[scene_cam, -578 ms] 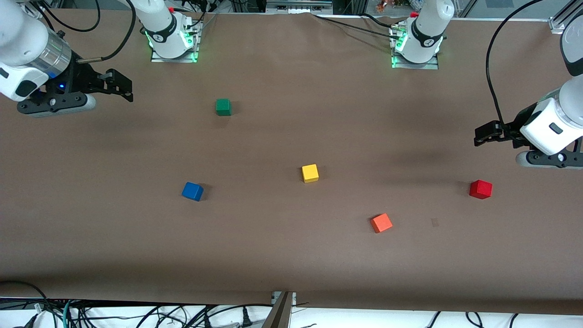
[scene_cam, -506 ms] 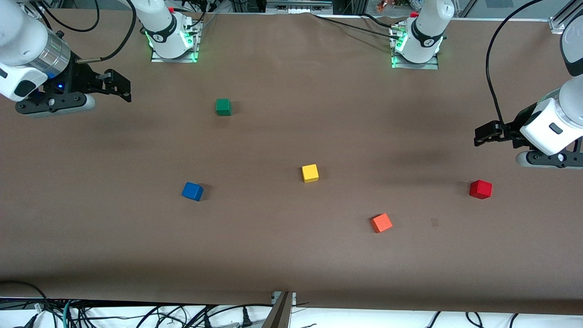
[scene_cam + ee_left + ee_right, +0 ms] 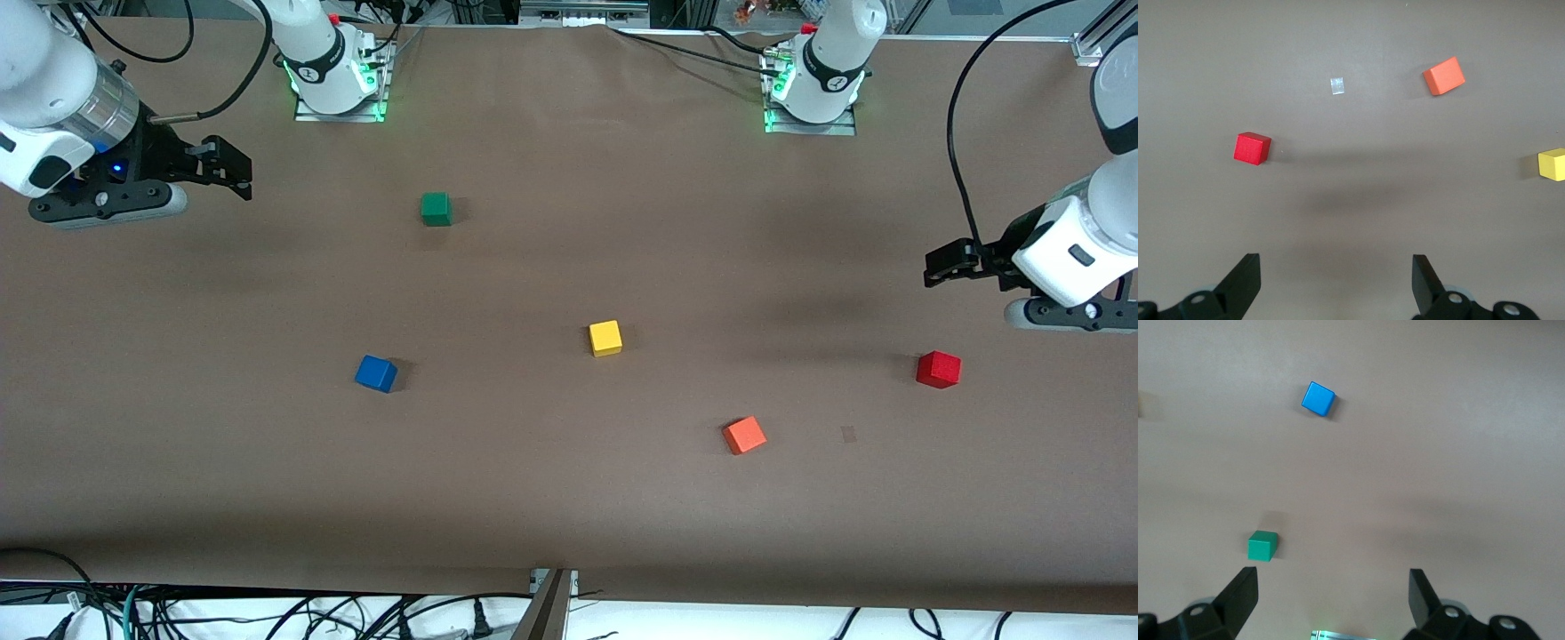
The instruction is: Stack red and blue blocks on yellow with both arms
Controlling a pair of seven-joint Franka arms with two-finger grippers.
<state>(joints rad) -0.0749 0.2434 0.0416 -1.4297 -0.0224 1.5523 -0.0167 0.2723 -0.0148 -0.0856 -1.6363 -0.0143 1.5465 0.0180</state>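
Front view: my two arms hang over the two ends of the brown table (image 3: 569, 498), each in the air with nothing in its fingers.
Left gripper (image 3: 944, 265): over the table near the edge at my left arm's end; in my left wrist view the fingers (image 3: 1245, 280) stand spread wide with bare tabletop between them.
Right gripper (image 3: 233, 167): over the table near the edge at my right arm's end, toward the corner by my bases; fingers (image 3: 1241, 593) spread wide as well, gripping nothing.
Red block (image 3: 939, 369): flat on the table near my left arm's end, nearer the front camera than the spot under my left gripper.
Blue block (image 3: 376, 373): on the table toward my right arm's end, turned slightly askew.
Yellow block (image 3: 605, 338): about mid-table, between the red and blue blocks, touching neither.
Orange-red cube (image 3: 744, 436): nearer the front edge than yellow, between yellow and red.
Green cube (image 3: 436, 209): toward the edge where my bases stand, well apart from the rest.
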